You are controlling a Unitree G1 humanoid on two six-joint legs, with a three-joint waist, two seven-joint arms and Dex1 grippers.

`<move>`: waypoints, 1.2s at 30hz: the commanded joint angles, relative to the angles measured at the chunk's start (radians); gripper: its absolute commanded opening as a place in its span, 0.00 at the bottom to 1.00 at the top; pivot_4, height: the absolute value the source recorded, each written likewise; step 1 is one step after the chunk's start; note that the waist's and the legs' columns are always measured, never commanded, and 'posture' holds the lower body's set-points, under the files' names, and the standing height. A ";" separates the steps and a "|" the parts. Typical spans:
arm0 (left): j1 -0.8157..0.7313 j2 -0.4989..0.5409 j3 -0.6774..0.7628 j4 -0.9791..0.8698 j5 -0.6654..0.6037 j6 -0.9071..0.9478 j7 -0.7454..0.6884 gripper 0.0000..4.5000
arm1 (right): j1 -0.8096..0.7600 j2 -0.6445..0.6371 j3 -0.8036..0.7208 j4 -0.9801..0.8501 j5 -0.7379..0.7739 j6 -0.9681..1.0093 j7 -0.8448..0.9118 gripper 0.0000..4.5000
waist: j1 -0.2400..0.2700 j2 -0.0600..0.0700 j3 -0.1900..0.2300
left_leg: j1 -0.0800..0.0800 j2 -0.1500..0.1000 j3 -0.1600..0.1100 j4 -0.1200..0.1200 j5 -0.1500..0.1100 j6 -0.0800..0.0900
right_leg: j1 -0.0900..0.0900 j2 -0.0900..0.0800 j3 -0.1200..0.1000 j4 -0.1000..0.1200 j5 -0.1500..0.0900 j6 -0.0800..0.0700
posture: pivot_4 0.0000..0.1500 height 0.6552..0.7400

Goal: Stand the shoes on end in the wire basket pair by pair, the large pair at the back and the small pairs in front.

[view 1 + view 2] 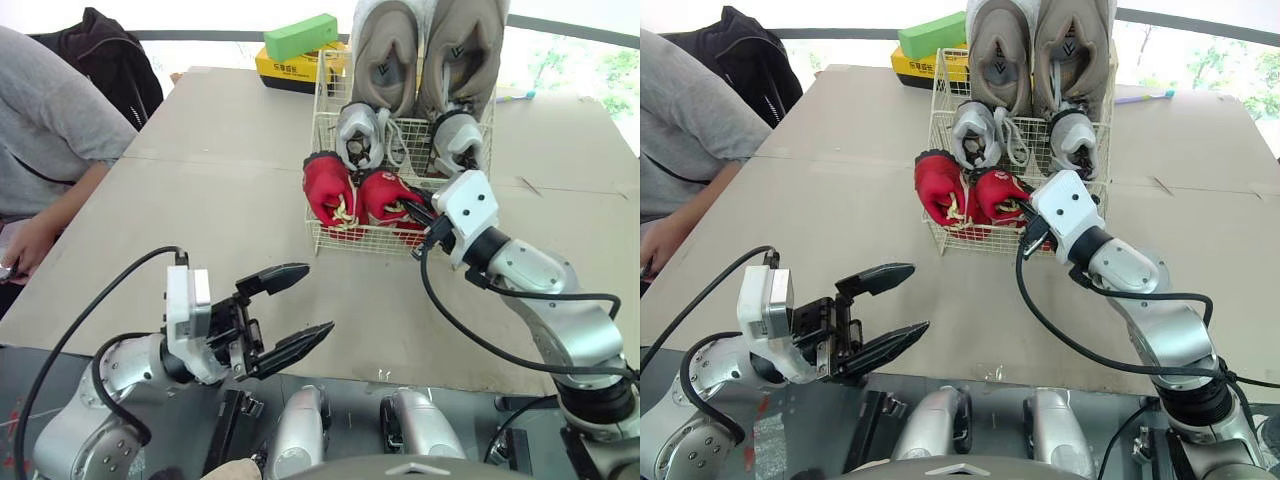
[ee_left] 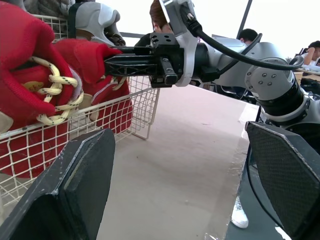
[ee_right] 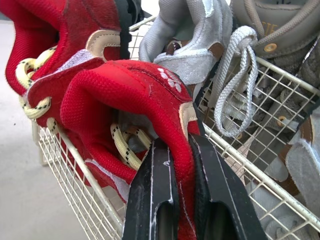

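**Q:** Where are the shoes?

**A:** All 6 stand on end in the wire basket, toward the far edge of the bench, right of middle. The tan pair fills the back. The grey pair stands in front of it. The red pair is against the front wall.

**Q:** And the grippers?

**A:** The right gripper pinches the collar of the red shoe nearer the bench's right edge, its 2 fingers pressed on the fabric from both sides. The left gripper hovers over the near edge, well apart from the basket, fingers spread, holding nothing.

**Q:** Anything else?

**A:** A person in a grey sleeve sits at the left edge. A green box lies on a yellow box at the far edge.
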 commanded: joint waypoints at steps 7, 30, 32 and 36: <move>-0.117 -0.005 -0.039 0.157 0.035 -0.042 -0.070 1.00 | 0.104 0.273 -0.176 -0.228 0.024 0.117 -0.237 0.01 | 0.007 0.000 0.000 | -0.001 0.000 -0.002 0.000 0.000 0.000 | 0.000 0.000 -0.003 0.000 -0.001 0.001 | 1.00 1.00; -0.122 -0.007 -0.016 0.278 0.064 -0.096 -0.211 1.00 | 0.224 0.367 -0.294 -0.365 0.107 0.334 -0.372 0.01 | 0.000 0.000 -0.001 | -0.001 -0.002 -0.003 -0.005 0.000 0.000 | 0.000 -0.003 -0.005 -0.002 0.000 0.001 | 1.00 1.00; -0.122 -0.006 -0.015 0.280 0.063 -0.095 -0.212 1.00 | 0.239 0.370 -0.293 -0.365 0.115 0.312 -0.382 0.01 | 0.000 0.000 -0.001 | -0.001 -0.002 -0.002 -0.005 0.000 0.000 | 0.000 -0.004 -0.005 -0.003 -0.001 0.002 | 1.00 1.00; -0.126 -0.008 -0.016 0.283 0.061 -0.093 -0.214 1.00 | 0.240 0.359 -0.303 -0.365 0.132 0.309 -0.394 0.01 | 0.001 0.000 -0.001 | -0.001 -0.002 -0.003 -0.005 0.000 0.000 | 0.000 -0.004 -0.005 -0.003 -0.001 0.002 | 1.00 1.00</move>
